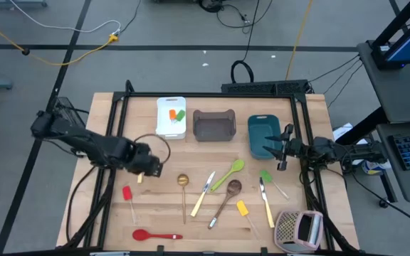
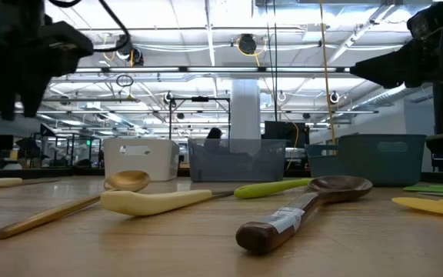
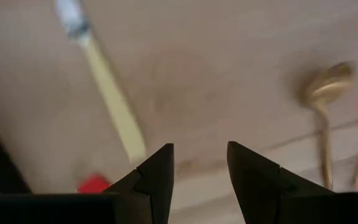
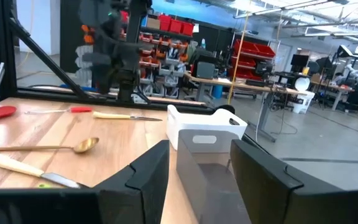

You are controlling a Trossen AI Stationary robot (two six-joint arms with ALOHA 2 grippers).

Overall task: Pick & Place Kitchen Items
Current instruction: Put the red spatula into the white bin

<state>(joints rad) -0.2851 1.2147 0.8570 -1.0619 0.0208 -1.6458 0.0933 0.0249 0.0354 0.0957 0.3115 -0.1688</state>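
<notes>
Slim utensils lie flat on the wooden table: a gold ladle [image 1: 183,188], two cream-handled knives [image 1: 203,192] [image 1: 265,201], a lime spoon [image 1: 230,173], a brown spoon [image 1: 225,201], a yellow spatula [image 1: 244,211], a green spatula [image 1: 269,179], a red spatula [image 1: 128,198] and a red spoon [image 1: 155,235]. My left gripper [image 1: 148,168] [image 3: 199,163] hovers open over another cream-handled knife [image 3: 107,93], mostly hidden beneath it in the high view. My right gripper [image 1: 283,153] [image 4: 199,162] is open, raised beside the teal tub [image 1: 263,134].
A white tub [image 1: 171,116] holding an orange and a green item, a grey tub [image 1: 213,124] and the teal tub stand along the far side. A perforated grater [image 1: 299,229] with a pink side sits at the near right corner. A black frame borders the table.
</notes>
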